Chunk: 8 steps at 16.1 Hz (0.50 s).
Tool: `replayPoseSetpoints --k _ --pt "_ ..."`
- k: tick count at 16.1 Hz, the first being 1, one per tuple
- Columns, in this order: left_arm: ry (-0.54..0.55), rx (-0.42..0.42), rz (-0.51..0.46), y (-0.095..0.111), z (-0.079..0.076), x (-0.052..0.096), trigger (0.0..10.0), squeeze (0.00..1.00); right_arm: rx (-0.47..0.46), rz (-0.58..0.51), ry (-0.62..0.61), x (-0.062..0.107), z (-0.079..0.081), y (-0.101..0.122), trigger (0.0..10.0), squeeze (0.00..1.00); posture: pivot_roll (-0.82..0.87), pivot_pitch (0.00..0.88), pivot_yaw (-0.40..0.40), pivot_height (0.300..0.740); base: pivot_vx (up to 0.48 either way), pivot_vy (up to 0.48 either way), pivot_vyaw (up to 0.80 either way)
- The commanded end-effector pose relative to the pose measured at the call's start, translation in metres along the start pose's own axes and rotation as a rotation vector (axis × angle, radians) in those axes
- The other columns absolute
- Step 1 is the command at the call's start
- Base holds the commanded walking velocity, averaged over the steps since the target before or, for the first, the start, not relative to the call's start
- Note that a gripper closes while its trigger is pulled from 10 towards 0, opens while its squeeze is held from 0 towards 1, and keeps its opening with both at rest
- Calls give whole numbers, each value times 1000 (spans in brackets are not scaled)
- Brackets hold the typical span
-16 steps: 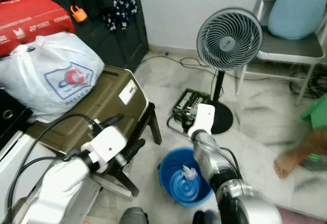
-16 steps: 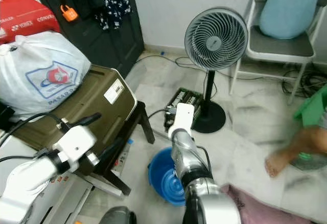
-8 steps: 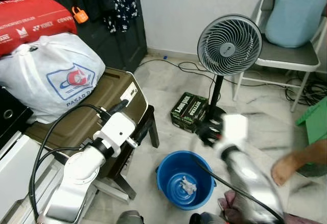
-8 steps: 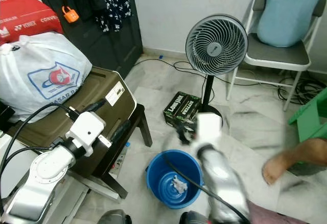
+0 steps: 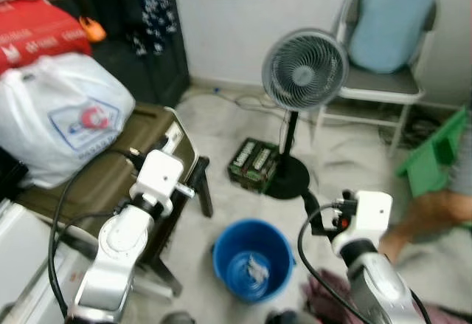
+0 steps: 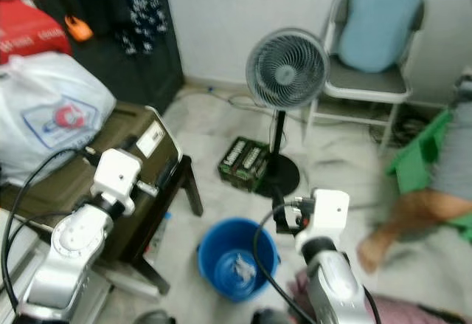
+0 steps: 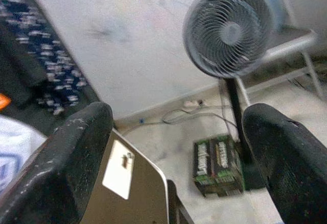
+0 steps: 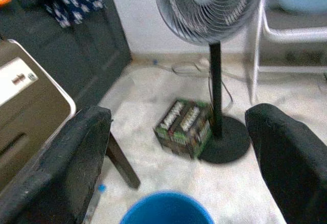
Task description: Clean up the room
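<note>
A blue bucket [image 5: 253, 260] stands on the marble floor, holding a crumpled white paper [image 5: 254, 269]. My right arm's white wrist block [image 5: 370, 209] hovers to the right of the bucket and higher than its rim. In the right wrist view my right gripper [image 8: 179, 122] is open and holds nothing, with the bucket's rim [image 8: 166, 215] below it. My left arm's wrist block [image 5: 161, 176] sits over the edge of an olive suitcase [image 5: 96, 184]. My left gripper [image 7: 176, 122] is open and holds nothing, facing the fan [image 7: 230, 30].
A standing fan [image 5: 304, 69] and a green carton [image 5: 254, 164] lie beyond the bucket. A chair with a blue cushion [image 5: 383, 29] is at the back right. A white plastic bag [image 5: 63, 114] rests on the suitcase. A person's leg [image 5: 435, 213] is at the right, and pink cloth [image 5: 324, 298] lies near my feet.
My right arm has swung from above the bucket out to its right. My left arm has risen and now points further forward. The whole picture has shifted as the camera moved.
</note>
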<state>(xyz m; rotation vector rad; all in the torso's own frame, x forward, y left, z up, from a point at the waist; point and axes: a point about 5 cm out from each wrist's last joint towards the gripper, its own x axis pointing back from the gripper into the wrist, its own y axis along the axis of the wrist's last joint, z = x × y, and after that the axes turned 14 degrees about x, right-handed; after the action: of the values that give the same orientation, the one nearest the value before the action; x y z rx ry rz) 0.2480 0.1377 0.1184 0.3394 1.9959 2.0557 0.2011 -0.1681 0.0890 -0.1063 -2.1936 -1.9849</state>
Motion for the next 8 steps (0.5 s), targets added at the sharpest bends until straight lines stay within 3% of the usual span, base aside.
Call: replayPoseSetpoints --k 1,5,6,8 --pt "21 46 34 -12 -1 5 10000 0 25 -46 -13 -3 1 9 10000 0 -32 0 81 740 0 0 800" --pt "29 47 11 -11 -2 -2 10000 0 71 -123 28 -25 8 25 10000 0 -48 0 82 740 0 0 800" --pt "17 35 -8 -7 -2 -9 10000 0 82 -148 29 -37 6 33 10000 0 -28 0 52 740 0 0 800" --pt "17 28 -19 -5 -1 -11 10000 0 83 -154 26 -41 5 35 10000 0 -26 0 49 740 0 0 800"
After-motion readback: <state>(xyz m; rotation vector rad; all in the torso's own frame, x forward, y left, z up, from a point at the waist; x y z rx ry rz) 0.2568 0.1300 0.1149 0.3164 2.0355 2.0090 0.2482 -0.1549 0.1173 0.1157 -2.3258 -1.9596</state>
